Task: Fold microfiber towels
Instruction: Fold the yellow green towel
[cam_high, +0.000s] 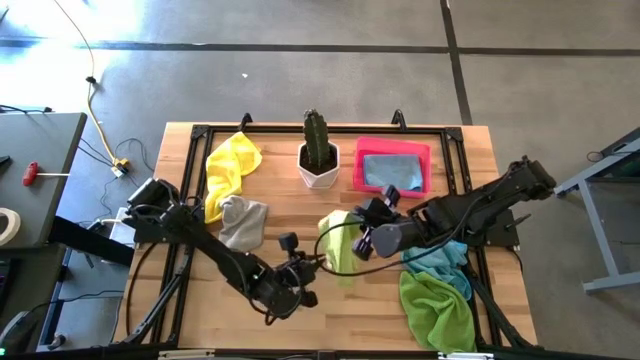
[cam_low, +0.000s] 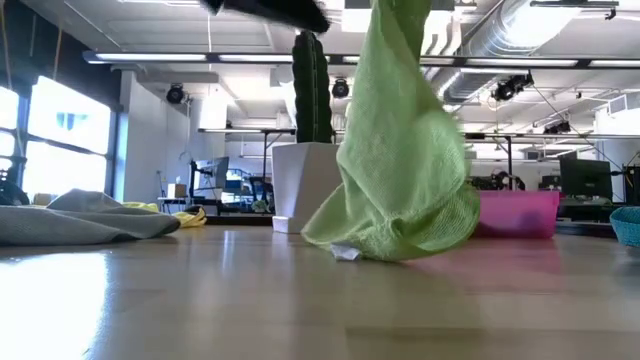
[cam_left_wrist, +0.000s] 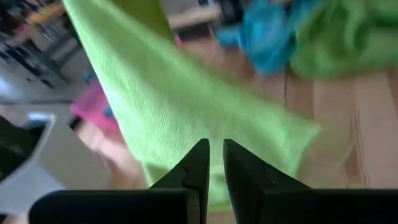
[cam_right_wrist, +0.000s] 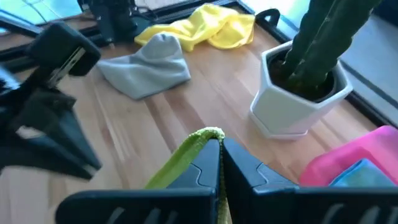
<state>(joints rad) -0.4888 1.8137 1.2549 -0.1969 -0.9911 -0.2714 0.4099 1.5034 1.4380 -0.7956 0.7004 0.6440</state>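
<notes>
Lime green towel (cam_low: 405, 160) held above the worktop (cam_high: 330, 315)
An edge is pinched by the right gripper (cam_right_wrist: 219, 155) fingers; the left gripper (cam_left_wrist: 216, 163) fingers are nearly closed, empty.

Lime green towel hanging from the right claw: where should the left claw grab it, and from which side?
Grab the free bottom corner of the lime green towel where it trails on the table. The right claw pinches its top edge, so it hangs bunched; the left claw already faces the cloth, so come in low from that side.
</notes>
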